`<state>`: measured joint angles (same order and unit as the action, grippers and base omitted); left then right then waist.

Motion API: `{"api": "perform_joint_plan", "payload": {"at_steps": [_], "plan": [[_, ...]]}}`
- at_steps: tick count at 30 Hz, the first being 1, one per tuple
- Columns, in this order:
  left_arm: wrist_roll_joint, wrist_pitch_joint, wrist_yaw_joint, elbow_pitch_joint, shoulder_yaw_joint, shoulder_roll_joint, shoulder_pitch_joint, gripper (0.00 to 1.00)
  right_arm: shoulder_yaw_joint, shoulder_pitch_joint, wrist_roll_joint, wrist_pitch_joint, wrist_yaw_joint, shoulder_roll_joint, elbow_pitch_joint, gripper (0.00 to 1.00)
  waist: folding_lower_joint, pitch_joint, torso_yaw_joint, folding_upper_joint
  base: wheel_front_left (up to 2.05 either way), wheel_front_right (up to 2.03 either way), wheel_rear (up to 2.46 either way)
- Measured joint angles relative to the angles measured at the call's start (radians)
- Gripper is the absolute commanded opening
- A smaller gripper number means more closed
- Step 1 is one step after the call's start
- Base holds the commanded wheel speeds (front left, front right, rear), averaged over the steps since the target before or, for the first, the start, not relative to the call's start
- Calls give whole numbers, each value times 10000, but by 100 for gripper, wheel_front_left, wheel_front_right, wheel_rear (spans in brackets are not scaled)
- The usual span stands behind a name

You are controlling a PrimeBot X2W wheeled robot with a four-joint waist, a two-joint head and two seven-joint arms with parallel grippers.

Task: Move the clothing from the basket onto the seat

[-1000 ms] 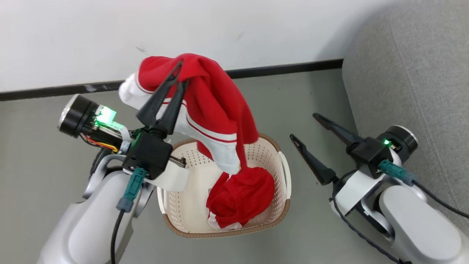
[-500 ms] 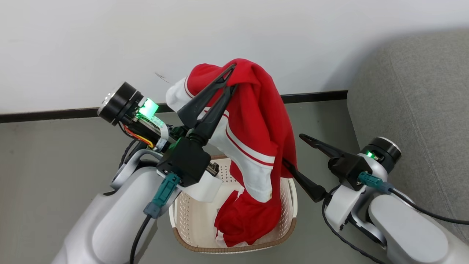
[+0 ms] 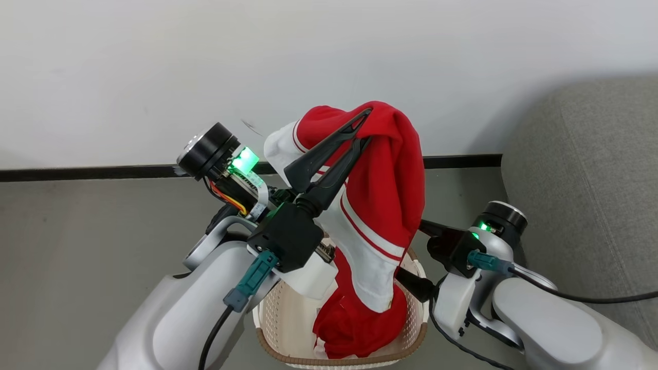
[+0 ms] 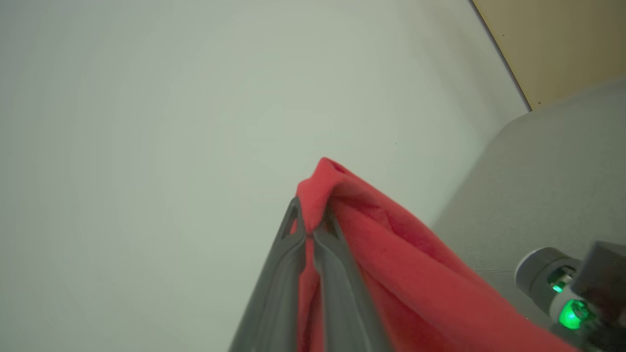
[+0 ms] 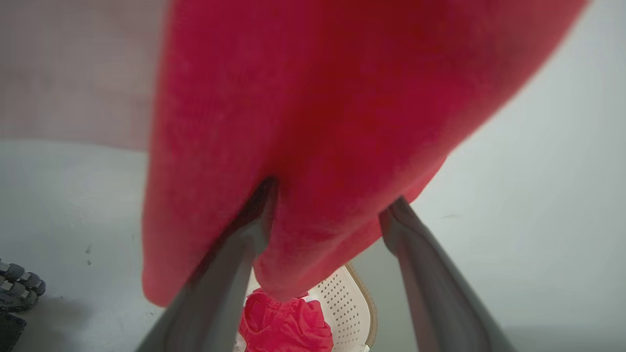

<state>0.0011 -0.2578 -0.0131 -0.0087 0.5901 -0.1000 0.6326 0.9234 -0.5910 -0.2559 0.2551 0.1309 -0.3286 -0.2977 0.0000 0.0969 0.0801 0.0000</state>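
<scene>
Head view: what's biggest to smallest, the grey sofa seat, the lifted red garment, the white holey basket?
1. Grey fabric sofa seat.
2. Lifted soft red garment, nearer the camera.
3. Cream perforated plastic basket, partly hidden.

Floor (image 3: 92,246): plain grey, ends at a black baseboard (image 3: 87,172) under the white wall along its far edge. Basket (image 3: 280,321) sits directly on it, upright, well clear of the baseboard. Seat (image 3: 581,180) takes the floor's right side, near the basket; can't tell if they touch.
</scene>
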Motion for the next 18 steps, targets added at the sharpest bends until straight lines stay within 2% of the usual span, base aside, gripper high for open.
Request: {"api": "perform_joint_plan", "payload": {"at_steps": [3, 4, 5, 6, 9, 10, 18], "plan": [[-17, 0, -63, 61, 27, 13, 0, 0, 199, -197, -38, 0, 0, 38, -10, 100, 0, -62, 69, 0, 0, 0, 0], [-38, 0, -79, 90, 36, 23, 0, 0, 357, -289, -82, 0, 0, 48, -8, 86, 0, -90, 104, 0, 0, 0, 0], [-84, 0, -82, 117, 46, 31, -1, 0, 464, -342, -109, 0, 0, 69, -8, 62, 0, -116, 138, 0, 0, 0, 0], [-102, 0, -84, 142, 48, 38, -2, 0, 569, -376, -132, 0, 0, 81, 2, 62, 0, -142, 171, 0, 0, 0, 0], [-199, 0, -84, 226, 44, 54, -6, 0, 759, -502, -159, 0, 0, 88, 46, 19, 0, -203, 262, 0, 0, 0, 0], [-217, 0, -84, 261, 36, 56, -11, 0, 767, -558, -159, 0, 0, 84, 86, 0, 0, -218, 288, 0, 0, 0, 0], [-646, 13, -21, 767, -510, -86, -311, 0, 577, -683, -485, 0, 0, -42, 238, 0, 0, -192, 294, 0, 0, 0, 0]]}}
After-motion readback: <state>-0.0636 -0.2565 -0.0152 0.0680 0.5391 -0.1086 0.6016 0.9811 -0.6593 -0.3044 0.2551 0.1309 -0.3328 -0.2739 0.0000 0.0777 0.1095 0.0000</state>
